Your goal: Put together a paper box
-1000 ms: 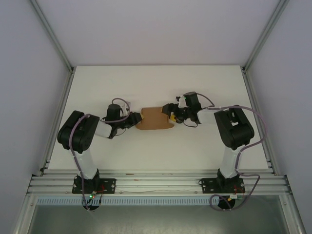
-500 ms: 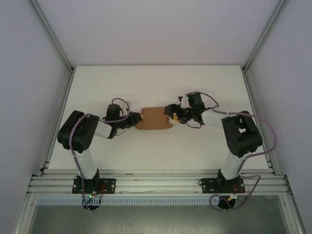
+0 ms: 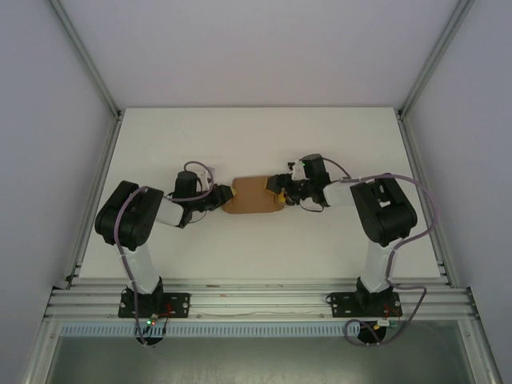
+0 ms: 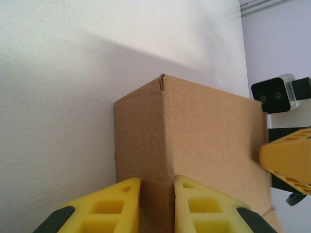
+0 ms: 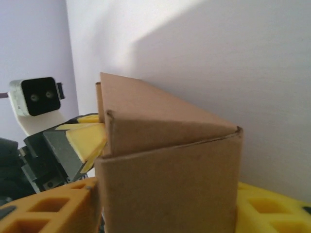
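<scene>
The paper box lies mid-way across the worktop, its long axis running left to right. The left fingers pinch a folded edge at its left end. The right fingers clamp its right end from both sides. Neither pair is nearer; each has its own end.

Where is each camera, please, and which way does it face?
Top external: above and behind, looking down; left gripper and right gripper hold the brown kraft cardboard box.
Left wrist: looks along its yellow fingers at the box, right gripper beyond.
Right wrist: looks along its yellow fingers at the box, left gripper beyond.
Shared: the box.
</scene>
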